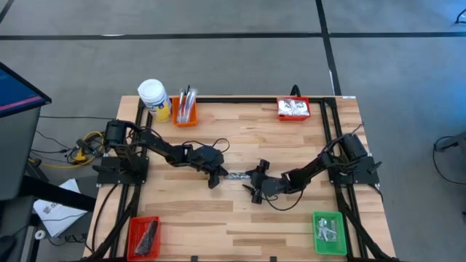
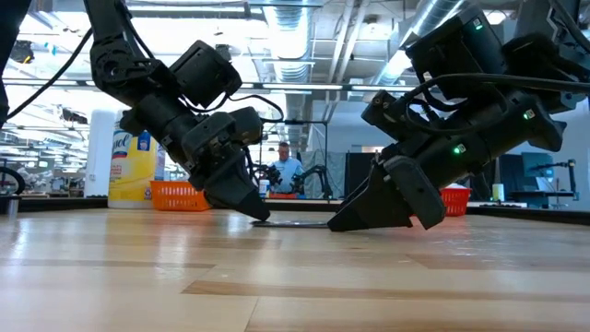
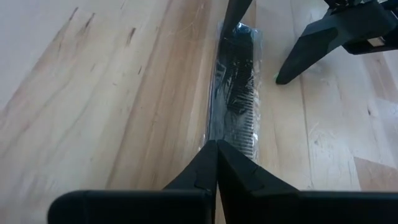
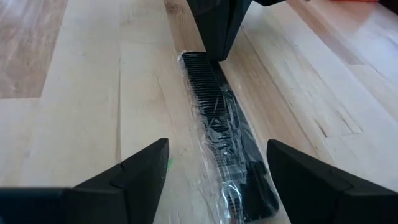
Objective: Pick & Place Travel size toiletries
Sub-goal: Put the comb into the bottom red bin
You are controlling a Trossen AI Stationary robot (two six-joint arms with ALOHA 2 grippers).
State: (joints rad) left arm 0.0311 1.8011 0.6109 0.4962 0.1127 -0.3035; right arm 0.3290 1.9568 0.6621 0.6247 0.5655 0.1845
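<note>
Right pincer [image 4: 217, 171] sits low over the bench [image 1: 291, 149], fingers [image 4: 134, 171] wide apart, straddling one end of a dark comb in clear wrap [image 4: 227, 158] without gripping it. Comb lies flat mid-bench, between both arms. Left pincer [image 3: 216, 163] has fingers pressed together, tips down at the comb's other end; contact looks likely, cannot tell for sure. Farther out: green bin [image 1: 329, 233] and red bin [image 1: 143, 237] at near corners, orange bin [image 1: 184, 109] with toothbrushes, another red bin [image 1: 293, 109] with silvery sachets, yellow jar [image 1: 154, 98] at the far edge.
</note>
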